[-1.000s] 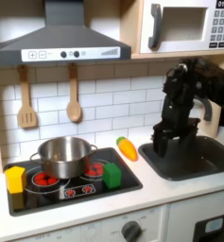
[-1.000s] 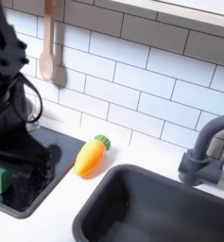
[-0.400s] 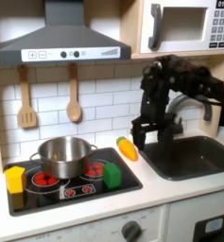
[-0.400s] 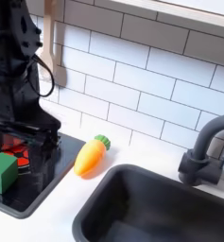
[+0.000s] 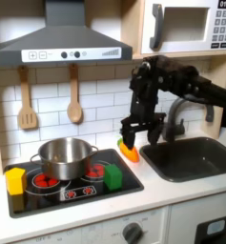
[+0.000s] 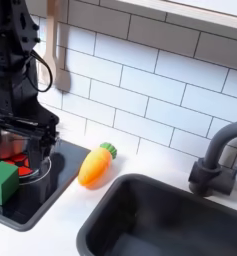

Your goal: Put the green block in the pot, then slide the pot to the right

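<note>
Green block (image 5: 113,175) sits on the black stovetop (image 5: 81,193), at its right front corner in the first exterior view, just right of the pot (image 5: 63,157) and apart from it. In the second exterior view the block (image 6: 3,183) shows at the left edge.

End effector (image 5: 130,138) hangs above the orange carrot toy (image 5: 130,150), near the stovetop's far right corner. Fingers look spread with nothing between them: released, empty.

Yellow block (image 5: 14,180) on the stovetop's left front corner; not the target.

Step in hand, by my reading: the approach to the block, not yet grasped.

To do it well:
- Carry left and nearer across the first exterior view, clear of the carrot.
- Centre over the block before descending; straddle it across two flat faces.
- Come down straight; the pot wall is near on the left, so keep clear of the rim.
- Clench only once low around the block.

Counter (image 5: 153,196) right of the stovetop leaves little room before the sink (image 5: 191,157) for the later slide.
</note>
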Robot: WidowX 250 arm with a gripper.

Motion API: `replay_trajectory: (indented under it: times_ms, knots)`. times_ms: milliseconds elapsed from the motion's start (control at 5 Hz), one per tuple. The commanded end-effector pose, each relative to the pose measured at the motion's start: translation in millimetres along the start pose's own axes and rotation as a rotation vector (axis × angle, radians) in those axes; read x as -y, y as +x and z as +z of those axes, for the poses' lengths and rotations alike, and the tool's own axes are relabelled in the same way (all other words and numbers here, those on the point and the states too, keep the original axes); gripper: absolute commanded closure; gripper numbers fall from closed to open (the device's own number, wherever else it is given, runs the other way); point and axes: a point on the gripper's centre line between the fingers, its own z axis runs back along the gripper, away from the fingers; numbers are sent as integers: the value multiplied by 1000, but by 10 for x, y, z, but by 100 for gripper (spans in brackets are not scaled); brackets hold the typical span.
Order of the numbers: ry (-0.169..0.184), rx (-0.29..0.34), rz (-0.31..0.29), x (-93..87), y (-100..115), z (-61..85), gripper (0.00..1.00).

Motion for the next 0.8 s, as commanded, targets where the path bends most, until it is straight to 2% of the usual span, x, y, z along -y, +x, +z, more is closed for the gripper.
replay_trajectory:
  times_ms: [0, 200, 600]
  knots:
    - [12, 3, 2, -237, 175, -84, 0]
    - [15, -7, 1, -303, 192, -169, 0]
    - [15, -28, -25, -302, 239, -333, 0]
